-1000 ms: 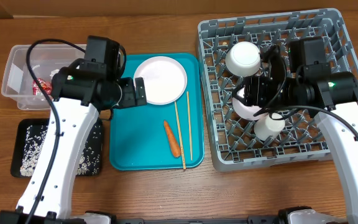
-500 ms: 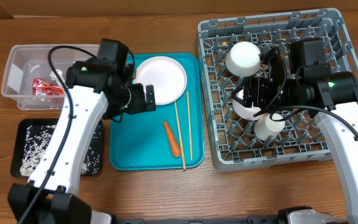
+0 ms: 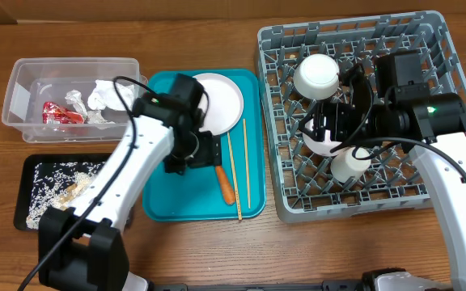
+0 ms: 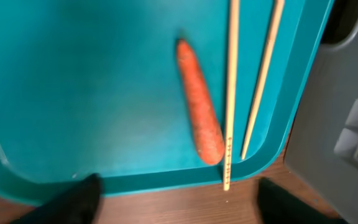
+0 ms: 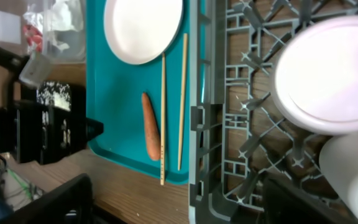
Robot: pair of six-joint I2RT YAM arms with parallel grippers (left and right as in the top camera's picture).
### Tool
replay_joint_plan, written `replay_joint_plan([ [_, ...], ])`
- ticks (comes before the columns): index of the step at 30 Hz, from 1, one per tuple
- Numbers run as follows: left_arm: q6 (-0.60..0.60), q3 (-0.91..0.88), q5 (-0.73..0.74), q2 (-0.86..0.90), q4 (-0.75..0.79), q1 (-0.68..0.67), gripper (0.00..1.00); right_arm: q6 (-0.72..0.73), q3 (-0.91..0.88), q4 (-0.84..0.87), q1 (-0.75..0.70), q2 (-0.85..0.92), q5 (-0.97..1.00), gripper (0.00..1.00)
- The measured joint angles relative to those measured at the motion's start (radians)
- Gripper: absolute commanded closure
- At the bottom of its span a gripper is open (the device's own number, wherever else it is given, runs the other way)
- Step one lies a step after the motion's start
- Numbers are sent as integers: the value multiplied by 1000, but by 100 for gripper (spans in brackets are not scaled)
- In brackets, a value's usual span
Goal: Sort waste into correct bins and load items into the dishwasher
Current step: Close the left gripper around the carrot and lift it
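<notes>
Left wrist: the wide-open, empty left claw point(image 4: 182, 200) is best closed on the carrot point(image 4: 199, 102), clear of the chopsticks point(image 4: 232, 74) at 3 o'clock.

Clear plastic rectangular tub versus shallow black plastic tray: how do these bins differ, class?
The clear plastic rectangular tub is see-through with tall walls; the shallow black rectangular plastic tray is opaque and low. The tub holds a red wrapper and crumpled white tissue; the tray holds white rice grains. Both are rectangular, left of the teal serving tray.
</notes>
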Motion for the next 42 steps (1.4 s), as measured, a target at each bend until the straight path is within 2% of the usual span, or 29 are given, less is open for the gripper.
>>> replay_joint_plan([
  [5,-81,-37,0,3,95,-58,27,3,0,-11,0,0,37,0],
  [10,-222,-98,-23,3,196,-106,28,4,0,-8,0,0,54,0],
  [16,-344,-187,-69,4,291,-140,38,3,0,-8,0,1,56,0],
  [23,-434,-242,-140,14,334,-140,37,3,0,-8,0,2,56,0],
  [30,-455,-256,-115,83,411,-142,37,3,0,-8,0,10,60,0],
  [32,-454,-256,-96,117,429,-146,41,3,0,-8,0,10,61,0],
  [35,-449,-255,-62,139,441,-145,59,3,0,-8,0,11,63,0],
  [40,-447,-255,-26,141,444,-138,60,4,0,-8,0,12,63,0],
  [42,-447,-256,-19,141,444,-137,66,3,0,-8,0,12,63,0],
])
